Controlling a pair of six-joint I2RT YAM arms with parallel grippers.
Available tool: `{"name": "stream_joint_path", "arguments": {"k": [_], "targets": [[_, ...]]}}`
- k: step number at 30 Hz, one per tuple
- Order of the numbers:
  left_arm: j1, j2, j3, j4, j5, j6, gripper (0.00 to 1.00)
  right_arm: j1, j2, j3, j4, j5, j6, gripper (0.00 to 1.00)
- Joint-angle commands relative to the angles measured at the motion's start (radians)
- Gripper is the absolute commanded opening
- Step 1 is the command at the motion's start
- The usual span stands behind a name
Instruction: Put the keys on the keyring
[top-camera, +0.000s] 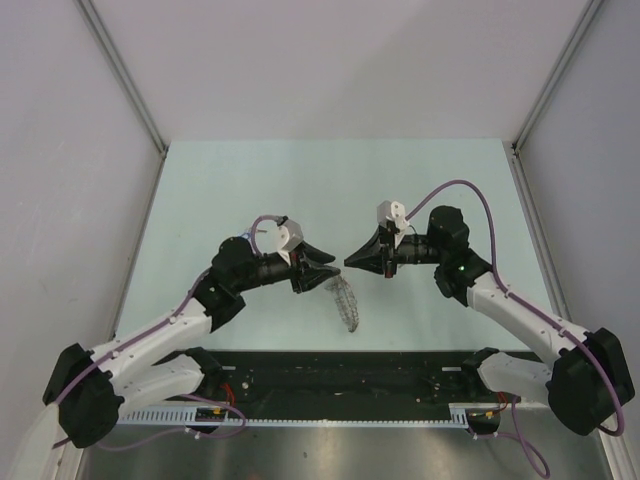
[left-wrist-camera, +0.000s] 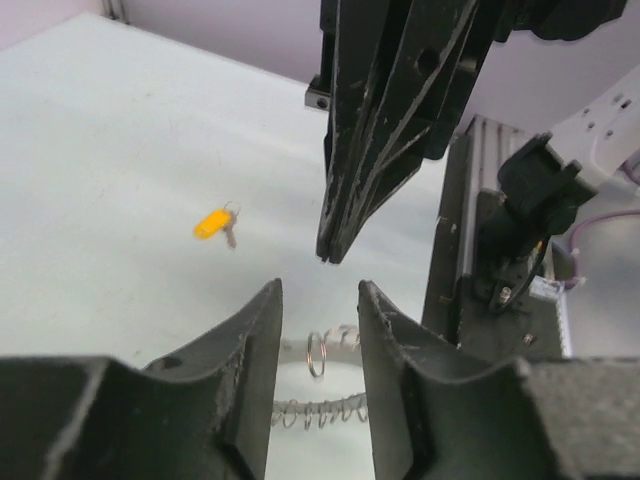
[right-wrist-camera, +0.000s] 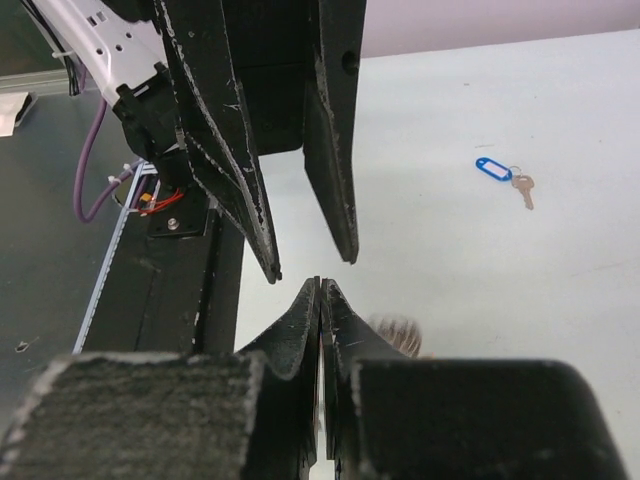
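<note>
Top external view: black left pincer (top-camera: 335, 271) and black right pincer (top-camera: 348, 262) nearly tip to tip over the pale green desk (top-camera: 200, 200)

The white-and-black left arm (top-camera: 160, 340) and the matching right arm (top-camera: 520, 310) reach inward from the near edge, their ends facing each other over the middle of the desk.

The left pincer is released. In its wrist view the two fingers (left-wrist-camera: 255, 360) stand apart with a clear gap.

The right pincer is clenched, its fingertips (right-wrist-camera: 305, 310) pressed together in its own wrist view. Its tip points at the gap between the left fingers, near them but not touching.

Just beside the two tips, toward the near edge, is the large grey round metal keyring (top-camera: 346, 303), blurred in the top view. The left wrist view shows part of its fringe of small wire rings through the gap. It is in the air, not on the desk.

The tiny silver key with a yellow-orange oblong plastic tag (left-wrist-camera: 214, 224) lies flat on the desk, well apart from the keyring. The tiny silver key with a blue oblong plastic tag (right-wrist-camera: 494, 169) also lies on the desk, off the ring and well apart from the pincers.
</note>
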Motion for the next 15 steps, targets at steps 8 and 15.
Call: {"name": "stream_joint_path", "arguments": {"k": [8, 15], "targets": [[-0.005, 0.005, 0.187, -0.386, -0.087, 0.161, 0.42, 0.007, -0.005, 0.013, -0.011, 0.05, -0.034, 0.0], [-0.005, -0.024, 0.181, -0.51, -0.222, 0.097, 0.58, -0.027, -0.009, 0.021, -0.146, 0.358, 0.153, 0.22]]}}
